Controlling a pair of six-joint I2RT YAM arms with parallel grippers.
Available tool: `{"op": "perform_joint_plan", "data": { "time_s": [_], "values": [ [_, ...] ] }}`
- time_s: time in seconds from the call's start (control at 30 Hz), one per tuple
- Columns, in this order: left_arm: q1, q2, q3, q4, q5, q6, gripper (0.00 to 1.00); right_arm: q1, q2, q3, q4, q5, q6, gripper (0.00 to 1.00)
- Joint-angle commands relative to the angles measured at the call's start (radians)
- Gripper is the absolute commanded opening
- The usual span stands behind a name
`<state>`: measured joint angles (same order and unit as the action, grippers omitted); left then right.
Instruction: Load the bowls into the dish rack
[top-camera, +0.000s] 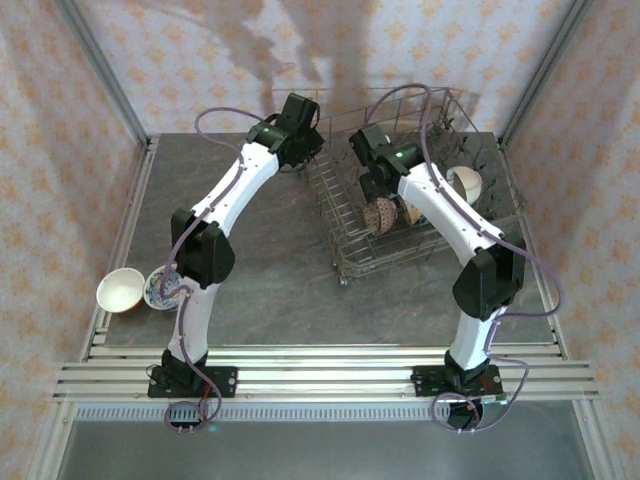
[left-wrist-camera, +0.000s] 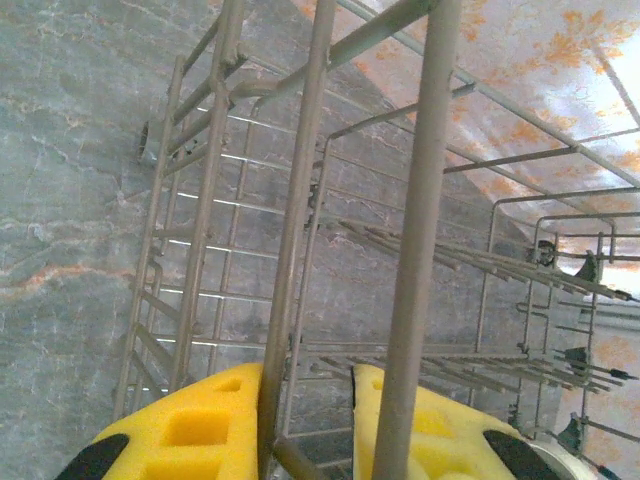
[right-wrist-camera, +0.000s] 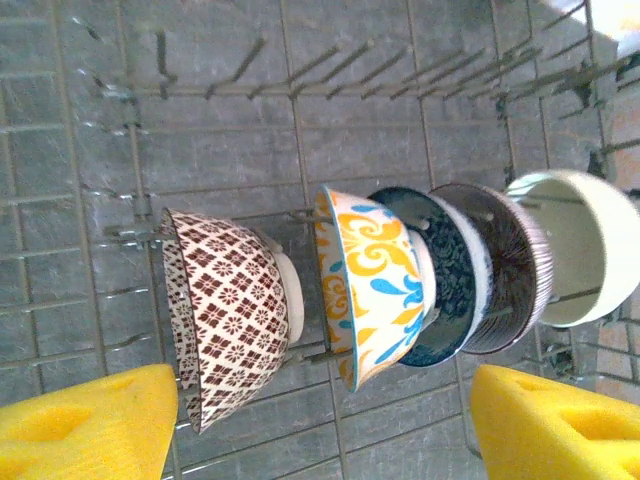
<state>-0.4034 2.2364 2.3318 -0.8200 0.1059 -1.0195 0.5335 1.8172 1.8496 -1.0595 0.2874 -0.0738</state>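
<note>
From above, the dish rack (top-camera: 420, 190) sits far right on the grey table (top-camera: 270, 280). Two bowls lie well apart from it at the near-left edge, a plain cream bowl (top-camera: 120, 290) touching a blue-patterned bowl (top-camera: 162, 290). The left gripper (top-camera: 303, 140) is up at the rack's far-left corner, and the right gripper (top-camera: 372, 185) hangs inside the basket. Over to the left wrist: yellow pads (left-wrist-camera: 190, 430) nearly together, straddling an upright rack wire (left-wrist-camera: 285, 300). One pad is against it with a sliver of gap at the other, so whether it truly pinches cannot be told. Right wrist now, and the overhead jumble comes clear: five bowls on edge in a row between tines. There's a brown-lattice bowl (right-wrist-camera: 225, 315), a yellow-and-blue bowl (right-wrist-camera: 370, 285), a dark teal bowl (right-wrist-camera: 450, 280), a dark striped bowl (right-wrist-camera: 505, 265) and a pale bowl (right-wrist-camera: 575, 260). The right gripper's pads (right-wrist-camera: 90, 420) are spread wide, holding nothing.
</note>
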Motion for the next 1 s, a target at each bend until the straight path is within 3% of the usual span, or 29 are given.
{"op": "perform_joint_plan", "data": {
  "time_s": [0.0, 0.2, 0.43, 0.67, 0.97],
  "values": [
    [0.052, 0.090, 0.117, 0.040, 0.151, -0.029, 0.00, -0.010, 0.036, 0.083, -0.051, 0.027, -0.010, 0.76],
    [0.055, -0.080, -0.019, 0.012, 0.126, 0.147, 0.45, -0.086, 0.112, 0.209, -0.092, 0.030, 0.031, 0.77],
    [0.075, -0.309, -0.226, -0.147, 0.089, 0.313, 0.69, -0.141, 0.225, 0.338, -0.158, 0.054, 0.046, 0.77],
    [0.168, -0.588, -0.521, -0.236, 0.073, 0.348, 0.71, -0.142, 0.274, 0.406, -0.149, 0.059, 0.034, 0.77],
    [0.435, -0.771, -0.896, -0.419, 0.023, 0.390, 0.66, -0.142, 0.268, 0.442, -0.151, 0.017, 0.050, 0.77]
  ]
}}
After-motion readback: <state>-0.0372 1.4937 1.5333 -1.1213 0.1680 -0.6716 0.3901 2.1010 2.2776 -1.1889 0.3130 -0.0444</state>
